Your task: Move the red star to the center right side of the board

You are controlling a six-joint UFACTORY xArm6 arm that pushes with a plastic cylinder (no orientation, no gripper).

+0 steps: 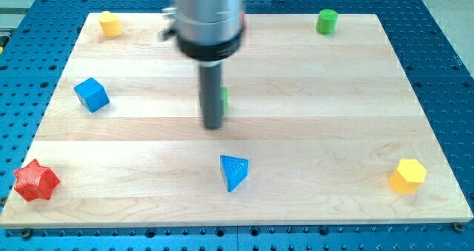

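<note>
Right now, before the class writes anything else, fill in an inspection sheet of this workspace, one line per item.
Surface: pale wooden board, flat, on a blue perforated table.
Job's things: red star at the view's bottom-left corner of the board, far from the centre right.
Clutter: blue cube, blue triangular block, yellow block top left, yellow hexagonal block bottom right, green cylinder top right, a green block mostly hidden behind the rod.
Grippers: none; my tip is mid-board, low in front of the green block, far from the star.
Cables: nothing seen.
Surroundings: grey floor past the table's edges and a metal mount show.
</note>
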